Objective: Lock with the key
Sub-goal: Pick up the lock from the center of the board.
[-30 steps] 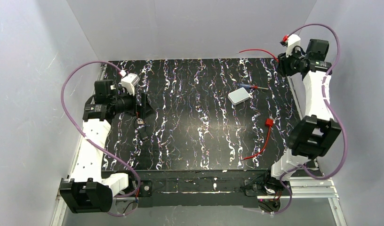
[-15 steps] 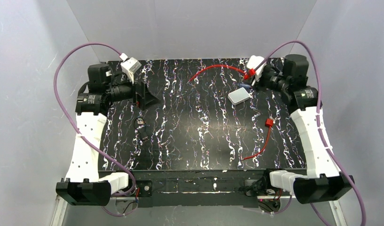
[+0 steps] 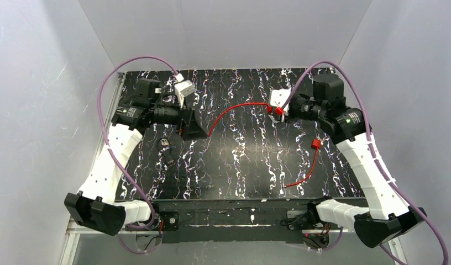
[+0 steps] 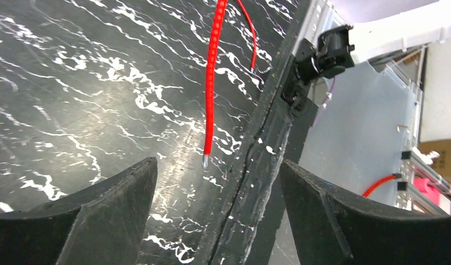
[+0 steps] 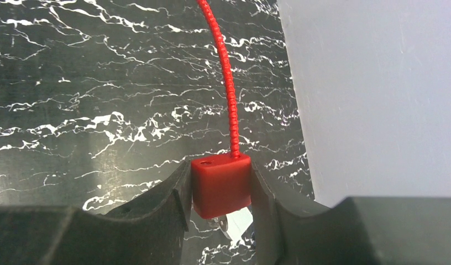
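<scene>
My right gripper (image 3: 278,110) is shut on a red lock body (image 5: 220,185), held above the back middle of the table. Its red beaded cable (image 3: 240,106) arcs left, and the free metal tip (image 3: 209,132) hangs just in front of my left gripper (image 3: 197,128). In the left wrist view the tip (image 4: 204,161) sits level with the open, empty fingers (image 4: 101,210), between them but touching neither. A small dark item with a metal bit (image 3: 167,144), perhaps the key, lies on the table under the left arm.
A second red lock (image 3: 316,143) with its cable (image 3: 300,175) lies on the black marbled table (image 3: 240,171) at the right. Another small dark piece (image 3: 171,163) lies near the left. White walls enclose three sides.
The right arm swung in from the back right corner with the red lock, bringing the cable to the middle. The left gripper moved right toward the cable's free end.
</scene>
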Robot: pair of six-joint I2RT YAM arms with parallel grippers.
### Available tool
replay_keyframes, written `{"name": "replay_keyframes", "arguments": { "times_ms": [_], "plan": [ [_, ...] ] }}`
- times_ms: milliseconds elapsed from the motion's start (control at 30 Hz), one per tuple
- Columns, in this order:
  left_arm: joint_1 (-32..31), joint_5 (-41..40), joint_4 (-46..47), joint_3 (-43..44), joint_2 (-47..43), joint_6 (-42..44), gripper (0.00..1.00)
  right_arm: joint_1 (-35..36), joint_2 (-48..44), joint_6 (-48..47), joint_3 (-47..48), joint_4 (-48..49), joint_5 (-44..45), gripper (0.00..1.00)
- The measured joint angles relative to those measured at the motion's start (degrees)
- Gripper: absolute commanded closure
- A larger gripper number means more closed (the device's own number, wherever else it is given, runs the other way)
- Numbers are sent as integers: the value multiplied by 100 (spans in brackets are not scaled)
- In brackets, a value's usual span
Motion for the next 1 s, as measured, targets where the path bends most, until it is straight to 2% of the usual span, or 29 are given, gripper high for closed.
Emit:
{"name": "replay_keyframes", "arguments": {
  "times_ms": [233,533,633,800,867,900,933,1000],
  "plan": [
    [-383,-49,96,-255,291,-125,36,447,-50,-23,-59,-25,160,99],
    [-559,-225,182,-414,314,-137,57,709,-134,-22,-137,-26,323,99],
    [-593,-279,182,-454,314,-134,68,745,-148,-24,-139,-24,359,99],
    [-630,-355,176,-485,314,-103,97,775,-167,-22,-139,-24,400,99],
    [-632,-383,157,-482,308,-22,100,784,-177,-21,-163,-15,414,99],
    [-632,-413,135,-477,299,24,100,788,-204,-19,-214,-6,427,96],
    [-632,-444,114,-469,285,69,100,788,-241,-14,-291,-3,439,83],
    [-632,-528,40,-427,233,179,100,795,-337,10,-503,4,451,50]
  ]
}}
